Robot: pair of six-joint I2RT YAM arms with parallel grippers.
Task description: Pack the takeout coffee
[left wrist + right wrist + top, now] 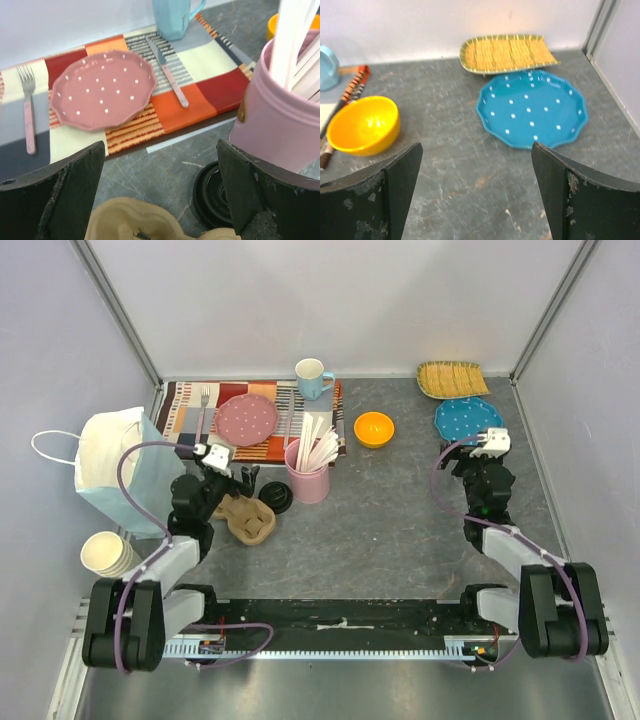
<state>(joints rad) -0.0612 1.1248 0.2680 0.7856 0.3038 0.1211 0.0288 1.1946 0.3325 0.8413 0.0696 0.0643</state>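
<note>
My left pincer hangs spread and empty above the cardboard carrier; the right pincer is spread too. The loose black cup lid sits just beyond, beside the pink cup. I reckon I'm approaching: next I shift right, lower and pinch.

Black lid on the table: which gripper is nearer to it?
Left. The left gripper is right beside the black lid, above the cardboard cup holder; the right gripper is far across the table, by the blue plate.
</note>
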